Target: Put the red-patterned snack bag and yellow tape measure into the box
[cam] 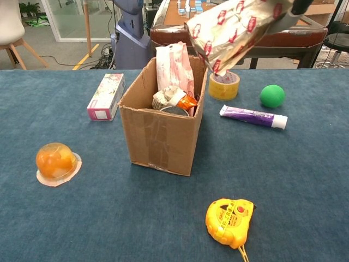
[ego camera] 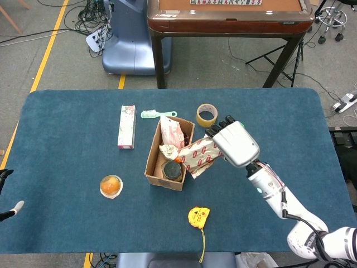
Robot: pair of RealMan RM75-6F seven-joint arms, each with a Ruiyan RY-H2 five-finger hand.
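My right hand [ego camera: 235, 143] grips the red-patterned snack bag [ego camera: 196, 157] and holds it in the air. In the chest view the snack bag [cam: 234, 30] hangs high above the right rim of the cardboard box [cam: 162, 135], and only a dark bit of the hand shows at the top edge. The cardboard box [ego camera: 154, 162] holds a pink-white bag, a crumpled wrapper and a round tin. The yellow tape measure [ego camera: 198, 216] lies on the blue table in front of the box; the tape measure [cam: 229, 220] has its strap trailing toward me. Only a tip of my left hand [ego camera: 11, 207] shows at the far left edge.
Right of the box lie a tape roll [cam: 224, 85], a green ball [cam: 272, 95] and a purple tube [cam: 252, 117]. A pink carton [cam: 106, 96] and a jelly cup [cam: 55, 162] sit to the left. A green brush [ego camera: 157, 114] lies behind the box.
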